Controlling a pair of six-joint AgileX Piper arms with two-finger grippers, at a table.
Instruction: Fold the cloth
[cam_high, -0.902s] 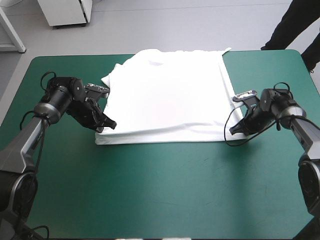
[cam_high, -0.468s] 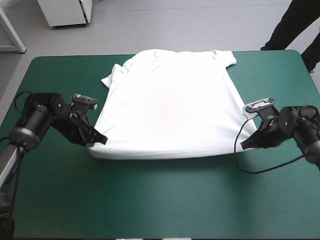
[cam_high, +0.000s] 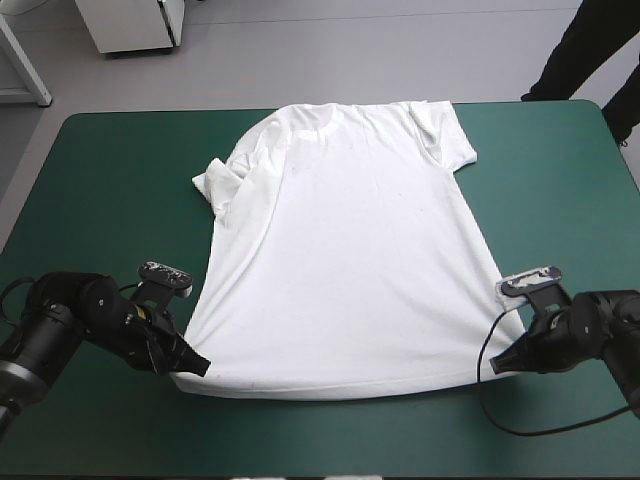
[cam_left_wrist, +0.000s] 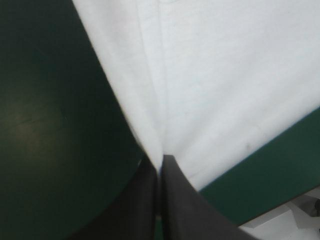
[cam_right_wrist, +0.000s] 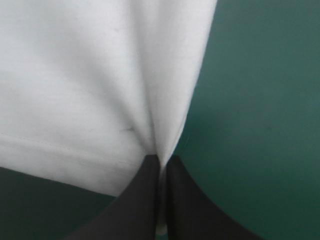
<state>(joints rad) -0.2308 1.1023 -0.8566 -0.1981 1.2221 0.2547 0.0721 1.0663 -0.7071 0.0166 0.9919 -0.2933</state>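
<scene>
A: Teal-green cover (cam_high: 110, 200) at the far left, and near its front edge the left gripper (cam_high: 195, 362), low over the table.

B: Fingers?

A: Pressed together into one black point, pinching the near left hem corner of the T-shirt (cam_high: 340, 250). From the left wrist: white cloth drawn into a crease running straight into the tip.

B: And the T-shirt itself?

A: Spread over the middle of the table, neck toward the far edge, hem held up toward the near edge. Sleeve on the left side folded over and bunched; sleeve on the right side lying out flat. A few soft wrinkles near the collar, and a long fold down the left side.

B: Over on the right?

A: The right gripper (cam_high: 497, 362), also low near the front edge, at the near right hem corner. Black fingers clamped to a point on the cloth there too. From the right wrist: stitched hem line running off beside the tip, a fold gathered up into it, teal-green cover on the other side.

B: Close to each other?

A: Well apart, with the whole hem between them, bowing slightly toward the near edge.
</scene>
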